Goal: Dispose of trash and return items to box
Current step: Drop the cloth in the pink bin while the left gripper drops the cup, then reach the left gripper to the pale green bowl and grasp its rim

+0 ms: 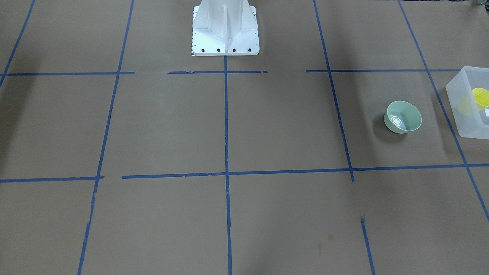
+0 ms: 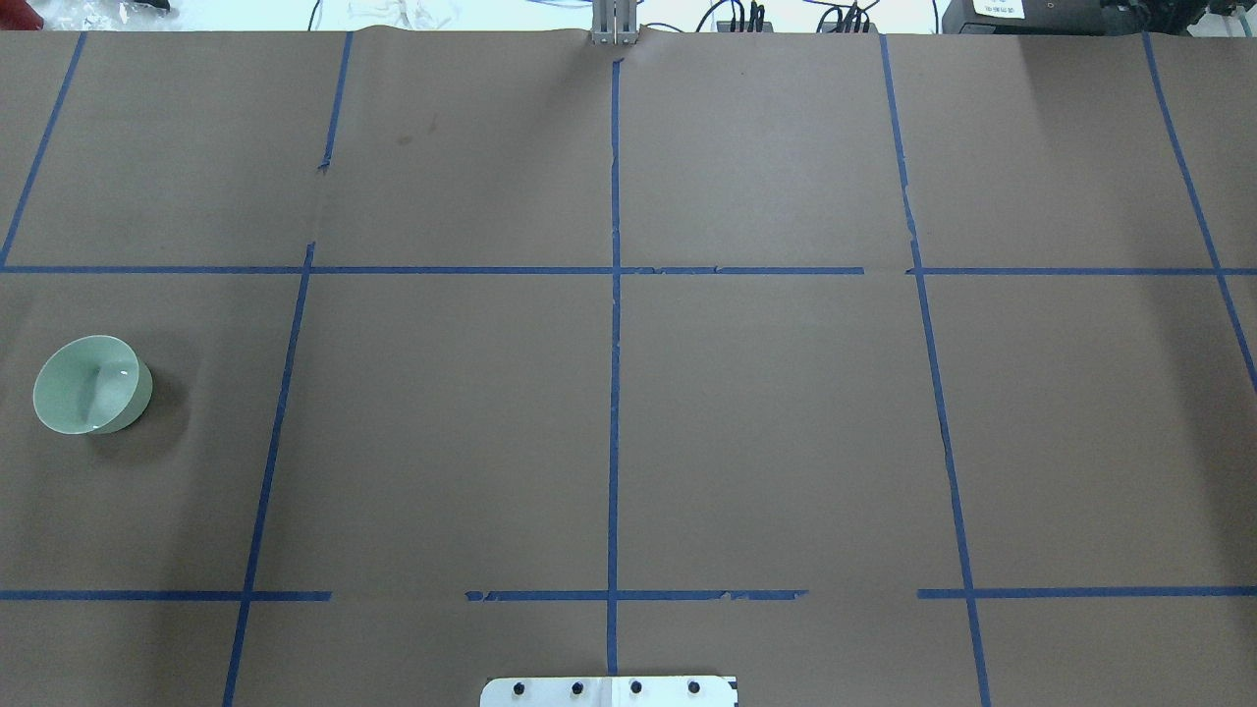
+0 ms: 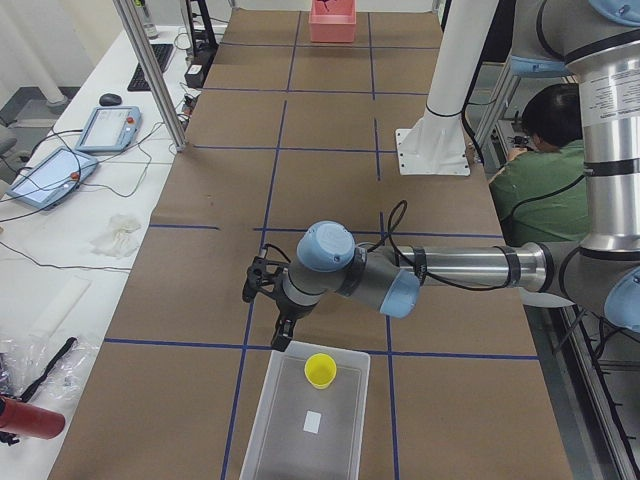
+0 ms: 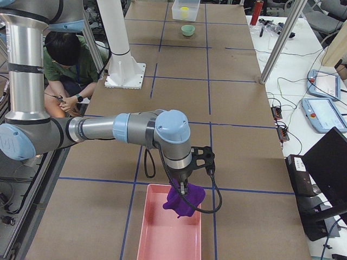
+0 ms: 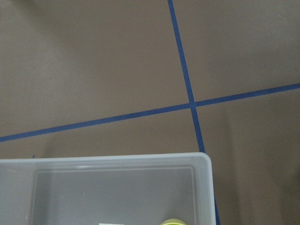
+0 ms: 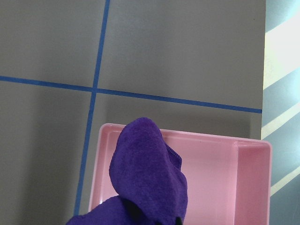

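The pale green bowl (image 1: 403, 117) stands upright on the table near the robot's left end; it also shows in the overhead view (image 2: 91, 384). The frosted box (image 1: 469, 103) stands beside it with the yellow cup (image 1: 480, 97) inside. My left gripper (image 3: 280, 335) hovers by the box's (image 3: 305, 425) far corner; I cannot tell whether it is open. The left wrist view shows the box's corner (image 5: 201, 161) and the cup's rim (image 5: 176, 221). My right gripper (image 4: 182, 189) is shut on a purple cloth (image 6: 150, 173) and holds it over a pink tray (image 6: 225, 173).
The white robot base (image 1: 225, 30) stands at the table's middle rear. Blue tape lines grid the brown paper. A seated person (image 4: 62, 65) is behind the robot. Tablets and cables lie on the side bench (image 3: 60, 175).
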`<state>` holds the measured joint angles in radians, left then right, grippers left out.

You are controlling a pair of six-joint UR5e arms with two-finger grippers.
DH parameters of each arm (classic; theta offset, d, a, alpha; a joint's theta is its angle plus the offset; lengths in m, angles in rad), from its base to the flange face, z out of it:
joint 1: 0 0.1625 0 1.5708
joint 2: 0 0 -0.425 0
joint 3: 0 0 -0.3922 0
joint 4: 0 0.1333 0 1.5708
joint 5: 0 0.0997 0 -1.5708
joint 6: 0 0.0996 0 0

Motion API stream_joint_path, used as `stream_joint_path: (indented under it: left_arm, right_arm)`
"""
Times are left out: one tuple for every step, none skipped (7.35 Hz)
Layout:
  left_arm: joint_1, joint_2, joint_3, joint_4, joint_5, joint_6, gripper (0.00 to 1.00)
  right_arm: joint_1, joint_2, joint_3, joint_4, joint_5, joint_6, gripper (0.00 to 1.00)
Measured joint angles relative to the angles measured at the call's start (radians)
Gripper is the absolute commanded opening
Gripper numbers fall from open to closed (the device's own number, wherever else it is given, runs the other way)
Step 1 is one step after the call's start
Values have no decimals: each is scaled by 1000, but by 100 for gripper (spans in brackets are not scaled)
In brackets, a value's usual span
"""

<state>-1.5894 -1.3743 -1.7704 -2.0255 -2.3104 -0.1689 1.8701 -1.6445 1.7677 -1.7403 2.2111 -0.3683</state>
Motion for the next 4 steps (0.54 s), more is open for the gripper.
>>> stream_joint_path:
  left_arm:
    - [71,-1,9,-76,-1,-104,100]
    - [153,1,26,-164,0,-218,100]
    - [230,8,40,-242,3,-325,100]
    - [295,23,49,-313,13,-419,98]
  right_arm:
    - [4,-9,-77,87,-1,-11,99]
    - [5,-16,-132,159,-1,-8,100]
    - [6,-21,-153,192,1,10,100]
    - [6,-21,-154,201,13,50,100]
